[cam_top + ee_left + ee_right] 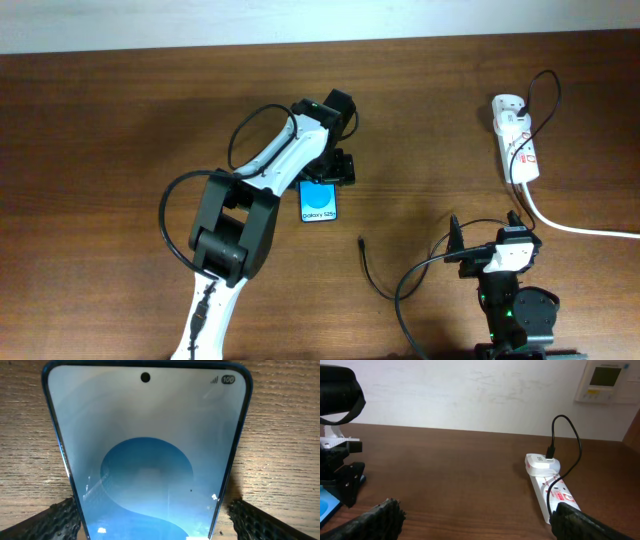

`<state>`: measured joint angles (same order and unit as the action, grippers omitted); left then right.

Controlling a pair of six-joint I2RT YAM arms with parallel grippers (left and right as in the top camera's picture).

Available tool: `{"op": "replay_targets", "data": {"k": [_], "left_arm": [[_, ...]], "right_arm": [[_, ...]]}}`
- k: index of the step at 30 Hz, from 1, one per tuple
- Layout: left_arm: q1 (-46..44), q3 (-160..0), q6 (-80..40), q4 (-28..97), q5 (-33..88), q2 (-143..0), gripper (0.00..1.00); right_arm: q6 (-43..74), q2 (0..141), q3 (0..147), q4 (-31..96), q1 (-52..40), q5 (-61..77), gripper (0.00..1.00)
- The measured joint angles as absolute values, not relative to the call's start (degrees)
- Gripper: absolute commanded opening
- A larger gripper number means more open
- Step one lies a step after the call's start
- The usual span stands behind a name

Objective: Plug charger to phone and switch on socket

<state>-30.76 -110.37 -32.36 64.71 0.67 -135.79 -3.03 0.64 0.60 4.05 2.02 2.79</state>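
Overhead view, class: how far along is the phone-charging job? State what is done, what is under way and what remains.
Done: the charger already sits in the socket through its adapter. In hand: the left gripper straddles the phone; its jaws are wide open. Left: the plug tip lies loose, apart from the phone, the right gripper is open and empty, and neither gripper is at the socket.

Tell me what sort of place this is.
Probably an indoor office or lab workstation. A brown wood-grain table sits against a plain white wall, a small white wall-mounted control panel with a display hangs there, and a white elongated power strip with a plug inserted lies on the tabletop.
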Motion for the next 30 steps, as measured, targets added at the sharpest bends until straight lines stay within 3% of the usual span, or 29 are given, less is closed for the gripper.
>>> {"op": "replay_targets", "data": {"k": [30], "left_arm": [[-30.7,-110.4,-32.4,65.5,1.1,-135.8,0.99]], "right_arm": [[-3.0,0.6,0.6,4.1,2.0,2.8,0.99]]}}
